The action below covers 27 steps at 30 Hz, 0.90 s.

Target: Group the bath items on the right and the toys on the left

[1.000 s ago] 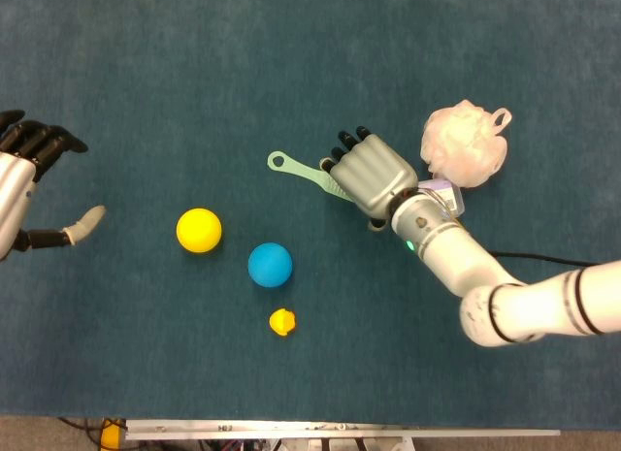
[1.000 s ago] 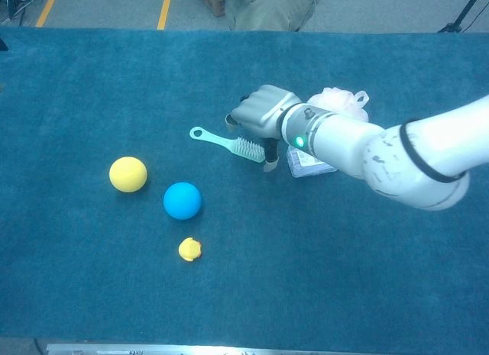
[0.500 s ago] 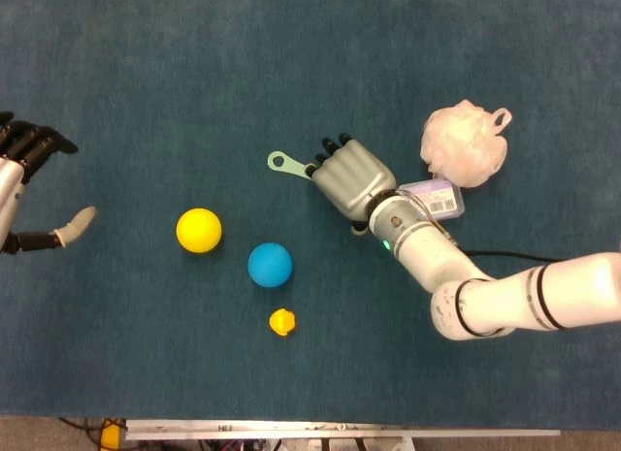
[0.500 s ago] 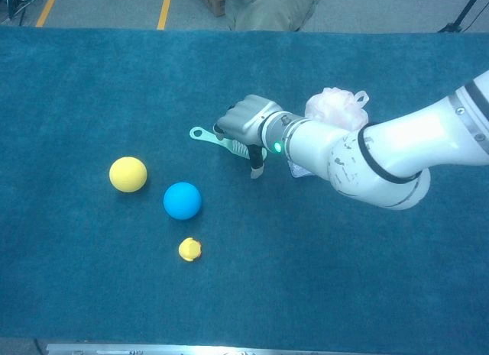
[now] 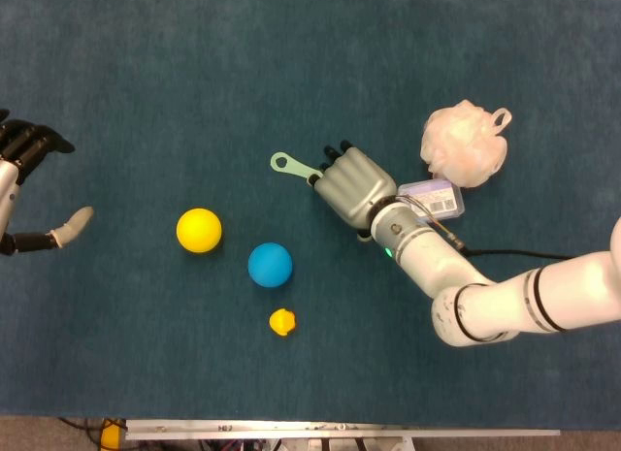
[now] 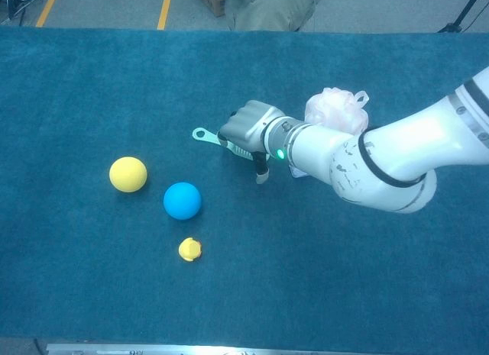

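**Right hand over the mint-green brush, handle pointing left**

The robot's right hand [image 5: 351,184] lay directly over the bristle end of a pale mint-green plastic bath brush [image 5: 291,167] near the middle of the blue carpeted counter [image 5: 194,73]. Its fingers were curled down around the brush, yet neither view showed plainly whether they had clamped it, so I cannot tell if the brush was held. Only the thin handle, with its ring-shaped end, stuck out from under the fingers.

The brush's long axis ran left to right with a slight slant: the ring end pointed left and a little toward the far side, while the bristle end lay under the palm, toward the right. The bath group lay just to the right of the hand: a fluffy pale pink mesh bath sponge [image 5: 464,144], and beside it, close to the wrist, a small clear plastic box with a label [image 5: 433,197]. So the brush probably had to travel rightward, along its own length.

The toys were on the left, nearer the front edge: a yellow ball [image 5: 198,229], a blue ball [image 5: 270,265] and a small yellow rubber duck [image 5: 281,322].

The left hand [image 5: 24,184] hung at the far left edge, fingers apart and holding nothing, well apart from the brush. The right hand was by far the nearer one.
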Motion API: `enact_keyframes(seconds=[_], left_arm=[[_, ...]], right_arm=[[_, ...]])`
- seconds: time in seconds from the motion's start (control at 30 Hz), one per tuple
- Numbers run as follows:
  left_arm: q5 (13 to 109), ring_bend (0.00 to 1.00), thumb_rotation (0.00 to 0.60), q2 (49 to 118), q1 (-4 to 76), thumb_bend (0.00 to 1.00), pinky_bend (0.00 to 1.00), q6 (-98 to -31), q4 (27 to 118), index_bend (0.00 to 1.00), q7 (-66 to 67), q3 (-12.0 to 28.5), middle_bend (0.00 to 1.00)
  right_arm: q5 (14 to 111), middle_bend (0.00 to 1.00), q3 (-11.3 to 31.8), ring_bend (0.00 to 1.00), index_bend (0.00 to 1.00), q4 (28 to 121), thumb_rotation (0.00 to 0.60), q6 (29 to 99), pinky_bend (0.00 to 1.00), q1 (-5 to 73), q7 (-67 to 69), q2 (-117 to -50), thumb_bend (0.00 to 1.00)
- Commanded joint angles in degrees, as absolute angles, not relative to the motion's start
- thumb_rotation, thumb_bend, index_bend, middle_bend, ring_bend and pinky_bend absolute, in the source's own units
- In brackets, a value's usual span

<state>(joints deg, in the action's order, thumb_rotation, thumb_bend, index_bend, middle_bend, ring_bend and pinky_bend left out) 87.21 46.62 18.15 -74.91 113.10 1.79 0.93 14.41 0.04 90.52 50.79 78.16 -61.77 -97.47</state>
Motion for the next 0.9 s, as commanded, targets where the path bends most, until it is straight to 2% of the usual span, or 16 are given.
enact_keyframes(seconds=[0.03, 0.5, 0.9], left_arm=[[87.4, 0.19, 0.284, 46.6, 18.1, 0.24, 0.12, -74.9, 113.1, 0.28, 1.7, 1.0, 0.27], [88.4, 0.19, 0.281, 47.4, 18.1, 0.24, 0.12, -74.0, 113.5, 0.28, 2.2, 1.5, 0.27], [88.5, 0.19, 0.282, 48.3, 18.6, 0.24, 0.11, -73.0, 114.3, 0.28, 3.4, 2.0, 0.26]], right_arm=[[14.6, 0.31, -1.0, 0.09, 0.24, 92.0, 0.539, 51.4, 0.17, 78.3, -62.0, -96.4, 0.00], [23.4, 0.31, -8.3, 0.09, 0.24, 103.5, 0.535, 51.8, 0.17, 74.6, -58.1, -87.7, 0.00], [31.3, 0.31, -13.3, 0.09, 0.24, 108.5, 0.532, 52.0, 0.17, 71.0, -53.9, -81.4, 0.00]])
